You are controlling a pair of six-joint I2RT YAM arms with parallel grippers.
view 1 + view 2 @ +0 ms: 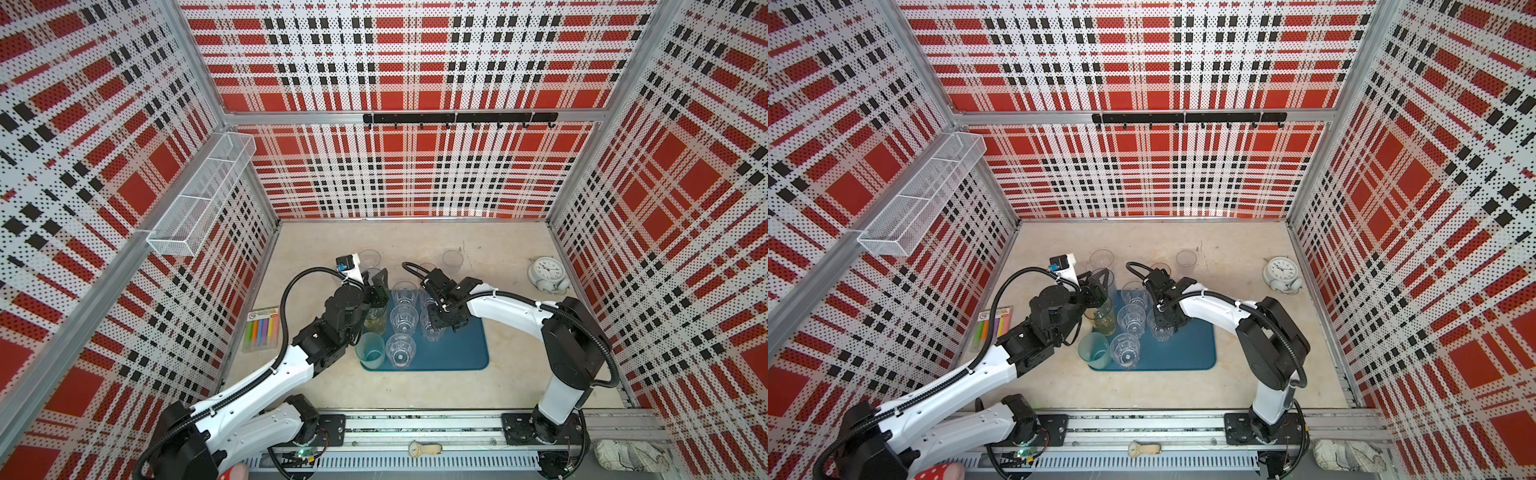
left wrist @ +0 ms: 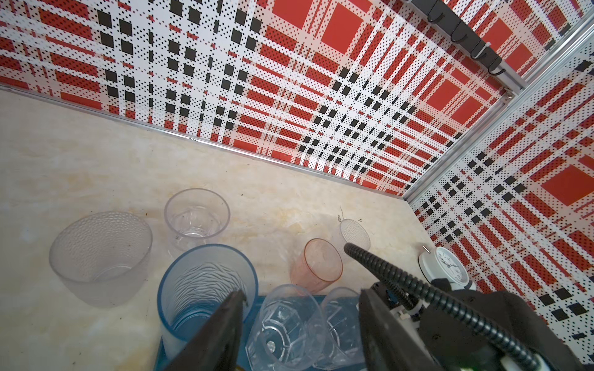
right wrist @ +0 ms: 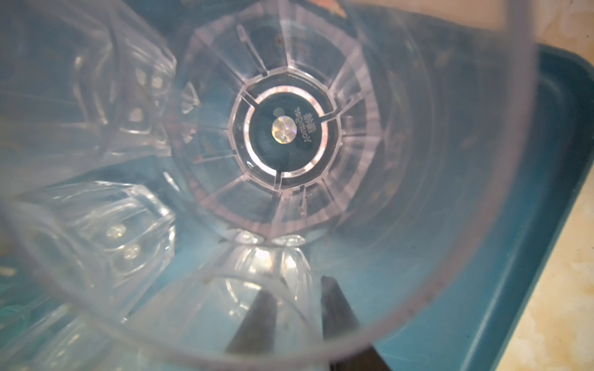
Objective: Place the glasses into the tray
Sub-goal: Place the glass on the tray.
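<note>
Judging the clear faceted tumbler light and slick, we favour its rim, straddled by the right hand; whether clamped, we cannot tell.

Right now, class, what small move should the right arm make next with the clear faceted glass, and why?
Probably spread the right arm's fingers wider, then lift straight up. The clear faceted glass already stands upright on the teal tray, and the fingers straddle its wall near neighbouring glasses, so a sideways exit might tip it.
</note>
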